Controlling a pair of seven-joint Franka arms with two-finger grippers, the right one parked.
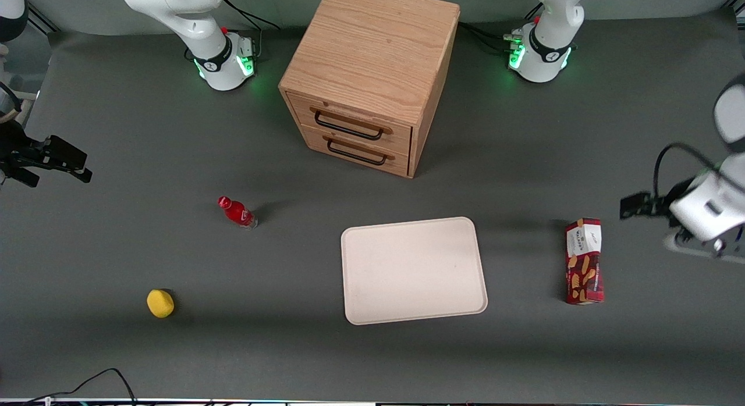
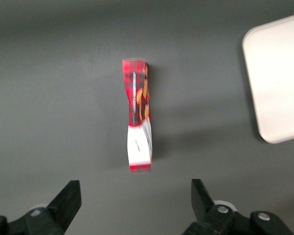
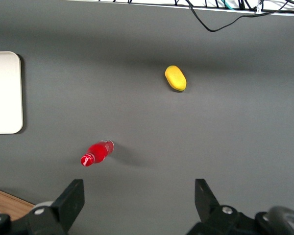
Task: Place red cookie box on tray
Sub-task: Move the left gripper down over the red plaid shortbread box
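Grey table [image 1: 116, 249] surface is lying bare all around the tray [image 1: 413, 270], leaving open room along each of its edges. Well apart from the tray, toward the working arm's end, the red cookie box [image 1: 584, 262] is lying flat with its white end panel farther from the front camera. Hovering above the table near that box, the gripper [image 2: 134, 205] is spreading its fingers [image 2: 68, 198] wide, holding nothing.

The front view looks steeply down on the whole desk [image 1: 116, 132] from high up. Both wrist views look straight down from closer; all three share the tray [image 1: 414, 270].
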